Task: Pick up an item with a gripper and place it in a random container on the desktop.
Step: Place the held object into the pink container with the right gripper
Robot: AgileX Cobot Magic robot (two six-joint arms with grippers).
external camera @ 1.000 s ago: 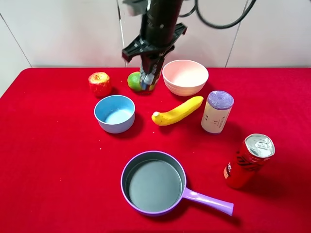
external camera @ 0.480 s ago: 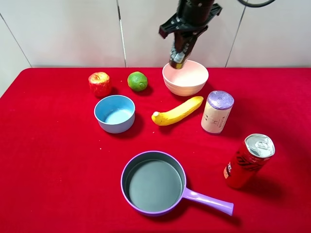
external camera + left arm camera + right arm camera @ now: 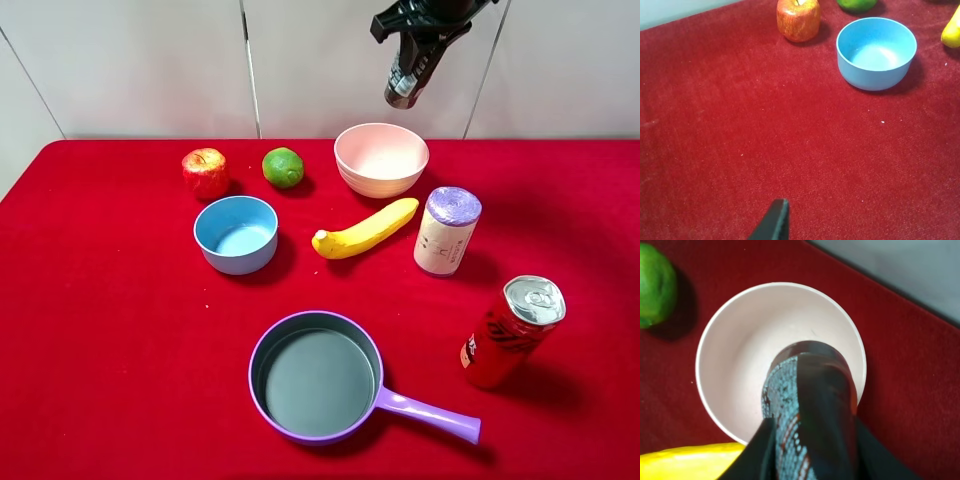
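Lifted higher, the right tool [image 3: 404, 82] pinches a glossy dark tube [image 3: 810, 400], smooth pink bowl [image 3: 381, 172] beneath. Of the left tool [image 3: 774, 223] only a tip shows; grip untellable.

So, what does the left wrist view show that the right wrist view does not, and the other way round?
Only the left wrist view: the apple, the blue bowl and one finger of the left gripper. Only the right wrist view: the pink bowl and the dark item, clamped in the right gripper. Both: the lime, one end of the banana and the red desktop.
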